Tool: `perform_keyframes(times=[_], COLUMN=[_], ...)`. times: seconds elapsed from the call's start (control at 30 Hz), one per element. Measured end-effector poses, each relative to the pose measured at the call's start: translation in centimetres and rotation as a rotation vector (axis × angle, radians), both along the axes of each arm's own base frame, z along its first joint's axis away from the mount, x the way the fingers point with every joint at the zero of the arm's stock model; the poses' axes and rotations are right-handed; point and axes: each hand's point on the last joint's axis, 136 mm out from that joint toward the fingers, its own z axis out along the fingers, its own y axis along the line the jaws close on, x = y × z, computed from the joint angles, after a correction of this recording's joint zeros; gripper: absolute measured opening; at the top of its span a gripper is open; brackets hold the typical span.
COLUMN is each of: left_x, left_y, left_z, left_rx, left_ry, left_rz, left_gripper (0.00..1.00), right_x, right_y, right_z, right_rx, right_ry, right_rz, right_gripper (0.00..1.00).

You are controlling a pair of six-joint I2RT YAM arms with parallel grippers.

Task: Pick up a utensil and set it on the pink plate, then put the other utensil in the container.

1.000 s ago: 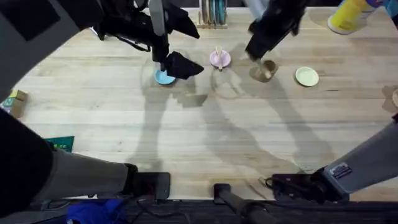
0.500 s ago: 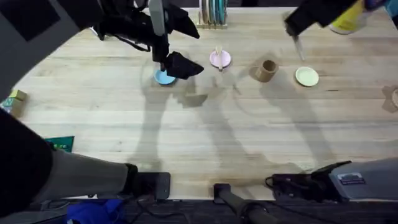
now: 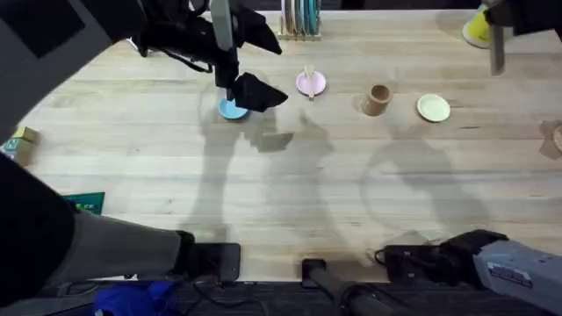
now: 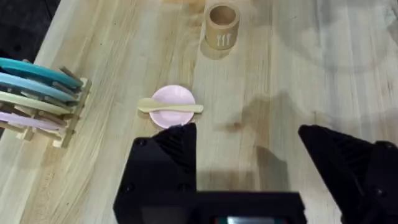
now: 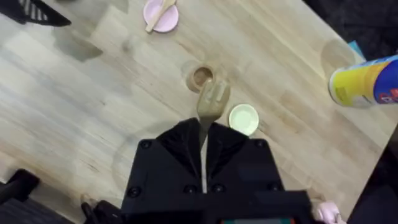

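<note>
Fork tines point away from the right gripper (image 5: 203, 146), whose black fingers pinch the wooden fork (image 5: 211, 106) by its slim handle, high at the overhead frame's upper right. The cylindrical wooden cup (image 3: 378, 98) stands below and leftward at upper centre. Left of it, the plain stick utensil (image 4: 171, 107) lies across the smooth pink plate (image 4: 174, 115). The left gripper (image 4: 249, 146) is spread, empty.

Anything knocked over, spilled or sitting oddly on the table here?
Nothing stands out. The utensil lies across the pink plate, the container stands upright, and the right end effector holds the wooden fork above the table.
</note>
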Motion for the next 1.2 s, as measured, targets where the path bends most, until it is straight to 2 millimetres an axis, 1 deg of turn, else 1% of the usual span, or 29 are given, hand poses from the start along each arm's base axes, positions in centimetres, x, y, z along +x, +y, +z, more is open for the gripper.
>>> perform_keyframes(times=[0.07,0.17,0.33,0.5,0.63,0.77,0.93,1.07,1.2], left_x=[0.0,0.0,0.0,0.0,0.0,0.0,0.0,0.0,0.0], left_y=[0.0,0.0,0.0,0.0,0.0,0.0,0.0,0.0,0.0], left_z=[0.0,0.0,0.0,0.0,0.0,0.0,0.0,0.0,0.0], left_rx=[0.000,0.000,0.000,0.000,0.000,0.000,0.000,0.000,0.000], left_ry=[0.000,0.001,0.000,0.000,0.000,0.001,0.000,0.001,0.000], left_rz=[0.000,0.000,0.000,0.000,0.000,0.000,0.000,0.000,0.000], left_gripper=[0.995,0.995,0.995,0.995,0.995,0.995,0.995,0.995,0.995], right_x=[-0.1,0.2,1.0,2.0,3.4,5.6,8.5,10.0,11.3], right_y=[0.0,-0.3,-1.9,-3.6,-4.9,-6.0,-7.1,-7.3,-7.4], right_z=[0.4,0.8,1.5,2.8,3.1,2.4,0.6,-0.9,-2.1], right_rx=[0.020,0.056,0.146,0.260,0.381,0.523,0.674,0.722,0.708], right_ry=[-0.012,-0.030,-0.048,-0.105,-0.121,-0.118,-0.137,-0.176,-0.237], right_rz=[0.008,0.012,-0.023,-0.006,0.044,0.149,0.294,0.400,0.488], right_gripper=[0.034,0.034,0.034,0.034,0.034,0.034,0.034,0.034,0.034])
